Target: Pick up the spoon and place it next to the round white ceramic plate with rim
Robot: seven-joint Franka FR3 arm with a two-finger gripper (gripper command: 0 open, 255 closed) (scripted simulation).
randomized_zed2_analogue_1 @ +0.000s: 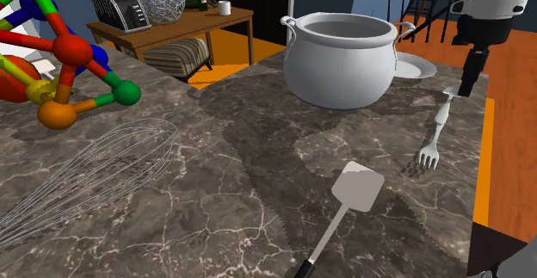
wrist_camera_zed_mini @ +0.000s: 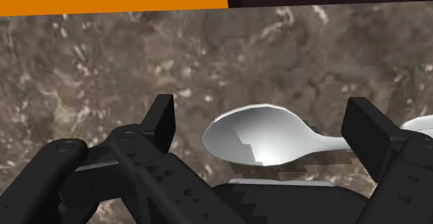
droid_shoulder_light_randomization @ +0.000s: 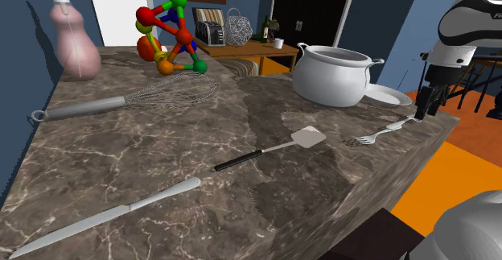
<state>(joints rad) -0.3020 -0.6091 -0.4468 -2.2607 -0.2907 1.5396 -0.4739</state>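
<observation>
The spoon lies flat on the dark marble counter, bowl up, right at the counter's corner, and the gripper is down over it, jaws wide apart with the spoon's bowl sitting in the gap between the two black fingers; one finger stands clear of the bowl, the other crosses in front of the handle, and whether it touches there can't be told, so nothing is clasped. From the shoulder view the spoon shows as a pale sliver just below the gripper, near the counter's far right edge. Just beside its handle, end to end with it, lies a fork, tines pointing away. The white plate sits near the spoon, tucked half behind a big white pot. Further in, a spatula with a black grip, then a whisk, and a knife well apart at the near end
</observation>
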